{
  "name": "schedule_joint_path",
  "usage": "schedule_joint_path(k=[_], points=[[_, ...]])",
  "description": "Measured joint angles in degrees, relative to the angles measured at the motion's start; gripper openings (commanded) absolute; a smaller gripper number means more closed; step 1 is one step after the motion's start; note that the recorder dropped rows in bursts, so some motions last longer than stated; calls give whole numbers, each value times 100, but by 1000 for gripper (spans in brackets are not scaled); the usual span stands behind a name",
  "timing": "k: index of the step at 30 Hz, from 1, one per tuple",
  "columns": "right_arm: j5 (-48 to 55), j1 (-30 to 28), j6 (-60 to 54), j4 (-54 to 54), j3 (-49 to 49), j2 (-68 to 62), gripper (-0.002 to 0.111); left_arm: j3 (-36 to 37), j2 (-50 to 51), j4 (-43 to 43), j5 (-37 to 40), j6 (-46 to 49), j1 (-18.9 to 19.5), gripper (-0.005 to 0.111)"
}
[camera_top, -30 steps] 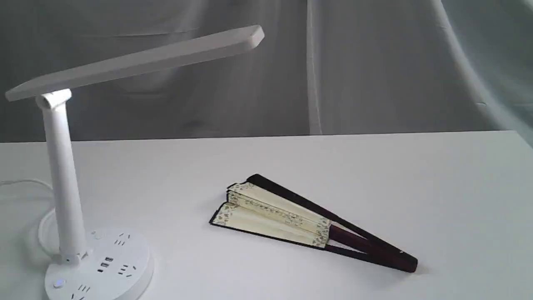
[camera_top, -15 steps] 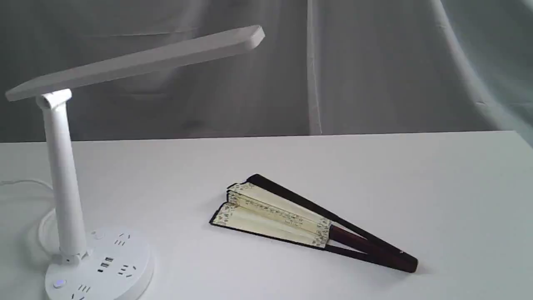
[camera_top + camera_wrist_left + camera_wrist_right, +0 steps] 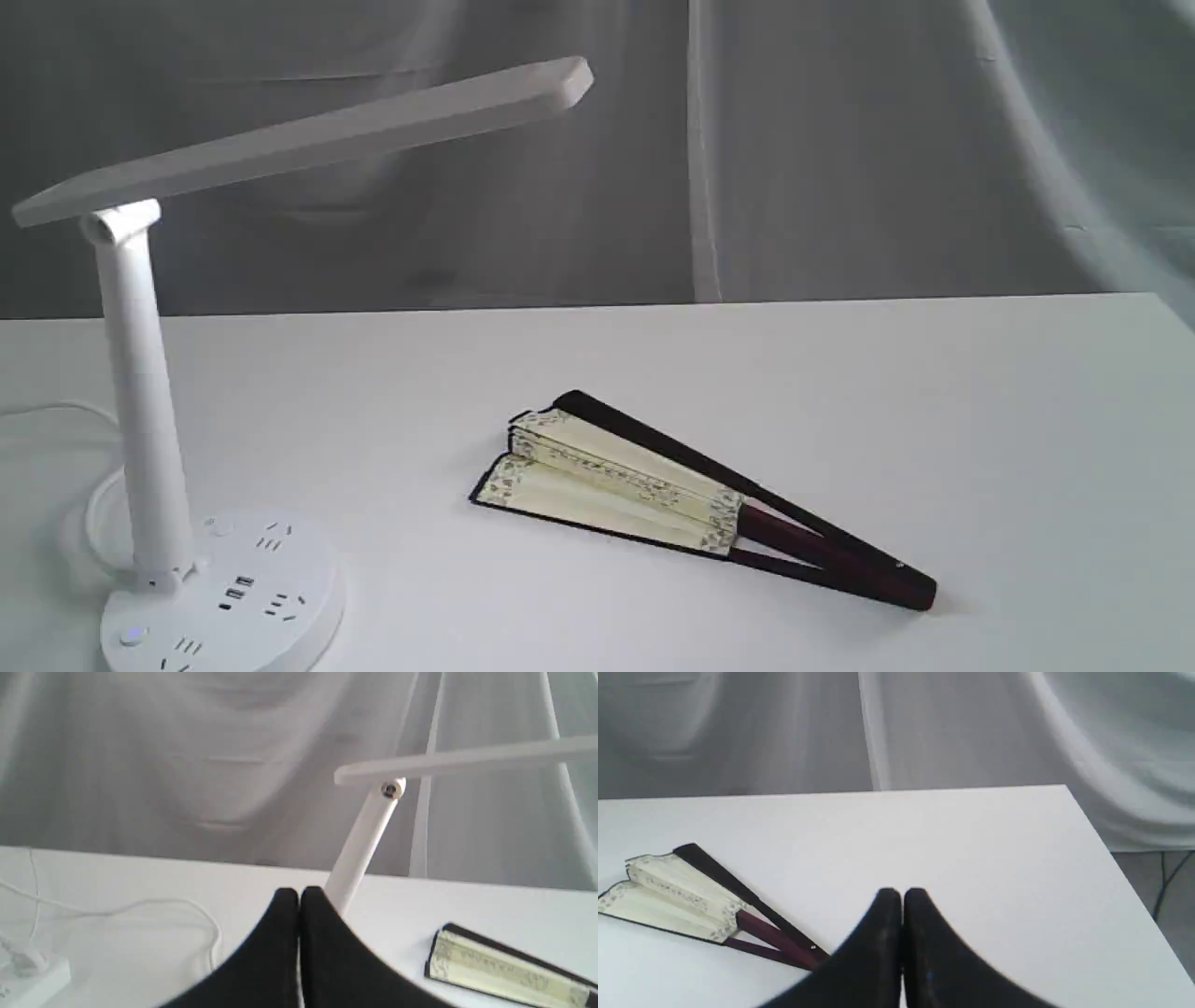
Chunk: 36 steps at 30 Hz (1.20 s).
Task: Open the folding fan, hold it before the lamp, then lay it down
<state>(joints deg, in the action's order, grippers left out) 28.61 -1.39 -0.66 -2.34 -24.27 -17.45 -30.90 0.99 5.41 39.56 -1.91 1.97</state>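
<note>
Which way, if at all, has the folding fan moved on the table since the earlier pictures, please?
No: the folding fan lies at the same spot and angle relative to the lamp.

One folding fan, one desk lamp, one white table.
The fan is at centre frame and the lamp at the left edge. There are two black grippers, one at bottom centre of each wrist view: left gripper, right gripper.
</note>
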Motion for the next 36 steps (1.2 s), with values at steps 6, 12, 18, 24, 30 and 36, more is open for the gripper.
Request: schedule_joint_path(k=[6,12,18,24,30,36], points=[[9,0,0,-231,-513,-1240,0,-277,811,308,617,600,0,0],[9,0,-11,-491,-1146,-2269,0,-383,1619,993,674,1326,0,0],[37,0,-88,-661,-1628,-3212,0,-383,2439,1075,516,1406,0,0],[380,0,-1389,-1965,-2094,-4162,7,-383,3356,1080,493,1510,-211,0],[624,0,-2766,-3350,-2270,-4930,26,-383,4292,1096,333,1575,-858,0],[746,0,-3753,-4196,-2279,-5633,27,-383,4977,1289,-93,1609,-1414,0]])
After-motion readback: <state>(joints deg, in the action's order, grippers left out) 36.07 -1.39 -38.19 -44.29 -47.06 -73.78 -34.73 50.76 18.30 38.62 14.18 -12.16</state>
